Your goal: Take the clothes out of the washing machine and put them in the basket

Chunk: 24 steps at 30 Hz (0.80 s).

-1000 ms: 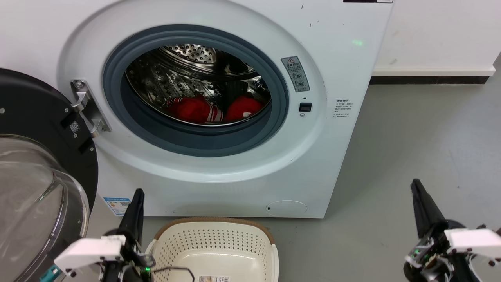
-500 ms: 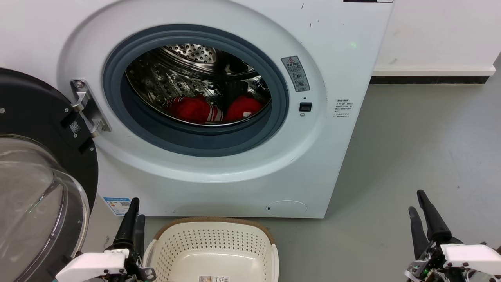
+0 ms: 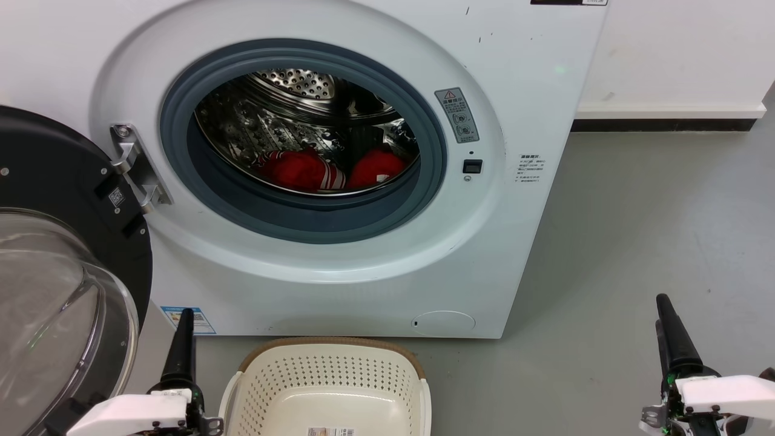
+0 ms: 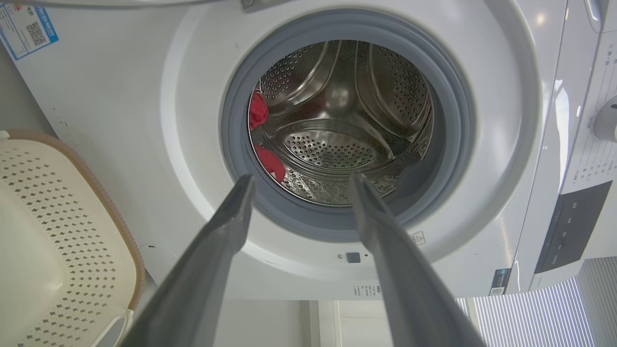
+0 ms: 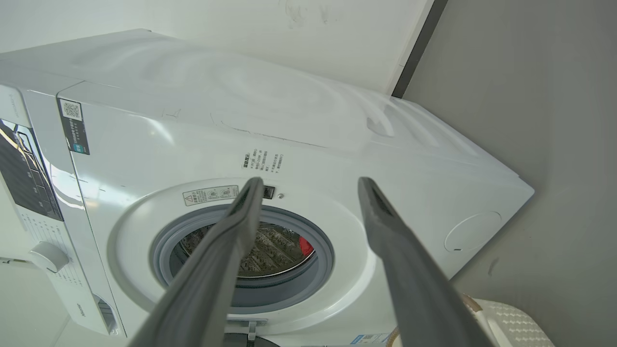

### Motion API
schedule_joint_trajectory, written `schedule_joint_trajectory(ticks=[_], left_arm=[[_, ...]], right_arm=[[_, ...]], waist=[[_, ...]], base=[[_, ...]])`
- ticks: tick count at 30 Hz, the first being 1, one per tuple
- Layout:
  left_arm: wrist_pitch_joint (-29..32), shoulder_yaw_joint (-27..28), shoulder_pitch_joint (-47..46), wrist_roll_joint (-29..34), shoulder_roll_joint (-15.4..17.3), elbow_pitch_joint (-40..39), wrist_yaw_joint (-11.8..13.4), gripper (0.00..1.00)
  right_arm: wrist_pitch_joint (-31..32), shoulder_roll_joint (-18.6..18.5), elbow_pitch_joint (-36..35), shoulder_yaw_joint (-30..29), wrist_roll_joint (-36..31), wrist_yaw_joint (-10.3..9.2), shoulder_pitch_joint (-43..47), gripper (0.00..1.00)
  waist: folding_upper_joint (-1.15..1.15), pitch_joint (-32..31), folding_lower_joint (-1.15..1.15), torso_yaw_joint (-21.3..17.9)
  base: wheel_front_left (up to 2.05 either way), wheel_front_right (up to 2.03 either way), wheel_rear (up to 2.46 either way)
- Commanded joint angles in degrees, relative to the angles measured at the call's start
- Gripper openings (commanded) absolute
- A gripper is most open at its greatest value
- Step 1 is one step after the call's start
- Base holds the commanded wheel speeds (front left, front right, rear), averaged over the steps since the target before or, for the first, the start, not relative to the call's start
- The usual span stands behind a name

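Beside the basket (image 3: 330, 343), left fingers (image 3: 181, 346) lower than before.

A grey floor (image 3: 642, 242) meets a white wall (image 3: 678, 48).

A smooth grey floor (image 3: 636, 242) runs up to a white wall (image 3: 678, 48), where a white baseboard (image 3: 666, 111) tops a dark strip (image 3: 660, 124).

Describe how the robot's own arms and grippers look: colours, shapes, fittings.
The left gripper and right gripper each have two long, slim fingers that taper to rounded tips. They look black in the head view and matte dark grey up close. Each rises from a white boxy housing with small dark screw holes. A bare metal bracket and a small green light show at the right one's base.
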Motion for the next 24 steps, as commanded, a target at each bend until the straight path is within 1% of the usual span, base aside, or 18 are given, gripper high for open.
schedule_joint_trajectory(ticks=[1,4,10,16,20,21,24], left_arm=[[-0.7,1.1,-0.4,2.4,0.2,-1.4,0.0,1.0],[-1.1,1.8,-0.4,4.8,0.2,-2.0,0.2,1.0],[-2.4,2.1,-0.1,12.8,0.2,-5.5,2.1,1.0],[-3.6,0.8,0.6,19.8,0.2,-9.1,5.1,1.0],[-4.4,-0.1,1.0,24.3,0.2,-11.1,6.9,1.0],[-4.9,-1.4,1.8,27.4,0.2,-11.7,7.2,1.0],[-5.5,-2.4,2.0,30.6,0.2,-12.7,7.2,1.0]], right_arm=[[-0.7,-0.3,-1.7,0.1,-3.4,0.0,-0.6,1.0],[-1.1,-0.3,-2.5,0.1,-7.0,0.0,-0.4,1.0],[-2.4,-0.4,-6.3,0.4,-20.6,0.0,0.1,1.0],[-3.6,-0.4,-9.9,2.0,-29.4,0.0,0.7,1.0],[-4.4,-0.4,-12.0,1.8,-35.5,0.0,1.0,1.0],[-5.0,-0.4,-13.6,2.3,-38.8,0.0,1.1,1.0],[-5.5,-0.5,-14.9,2.8,-42.3,0.0,1.4,1.0]], waist=[[0.0,0.0,0.0,0.0],[0.0,0.0,0.0,0.0],[0.0,-0.1,0.0,0.0],[0.0,-0.1,0.0,0.0],[0.0,-0.1,0.0,0.1],[0.0,-0.1,0.0,0.1],[0.0,-0.1,0.0,0.2]], base=[[0.0,0.0,0.0],[0.0,0.0,0.0],[0.0,0.0,0.0],[0.0,0.0,0.0],[0.0,0.0,0.0],[0.0,0.0,0.0],[0.0,0.0,0.0]])
